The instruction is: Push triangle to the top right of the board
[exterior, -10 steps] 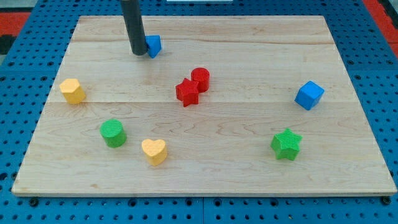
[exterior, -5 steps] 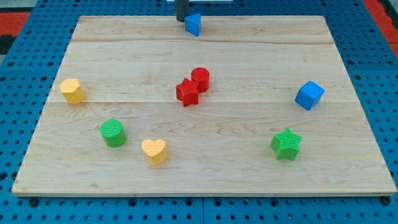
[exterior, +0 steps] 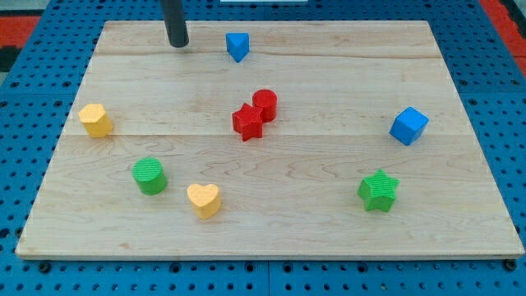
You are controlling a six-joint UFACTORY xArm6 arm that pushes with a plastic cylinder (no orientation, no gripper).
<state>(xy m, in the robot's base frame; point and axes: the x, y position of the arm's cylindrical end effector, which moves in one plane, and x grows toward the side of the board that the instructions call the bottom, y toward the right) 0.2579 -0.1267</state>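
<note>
Camera view, looking down at a slant on a pale wooden board (exterior: 329, 49) lying on a blue pegboard counter (exterior: 25, 123). I have no hand to open or close; my arm ends in a straight dark rod, and my tip (exterior: 177, 43) rests on the board near its top edge, left of centre. It touches no block.

The blue triangle (exterior: 237, 46) stands to the view's right of my tip, apart from it with bare wood between, close to the top edge and a little left of the board's middle. It is well apart from the top right corner.

Near the centre, a red star (exterior: 247, 122) and a red cylinder (exterior: 265, 104) sit touching, the cylinder just up and to the right of the star. At the view's right, a blue cube (exterior: 408, 126) stands alone near the right edge. Below it and a little left, a green star (exterior: 378, 191) sits in the lower right part of the board.

On the left side, a yellow block (exterior: 96, 120), roughly hexagonal, stands near the left edge. Below and to its right is a green cylinder (exterior: 149, 176), and just right of that, slightly lower, a yellow heart (exterior: 204, 200).
</note>
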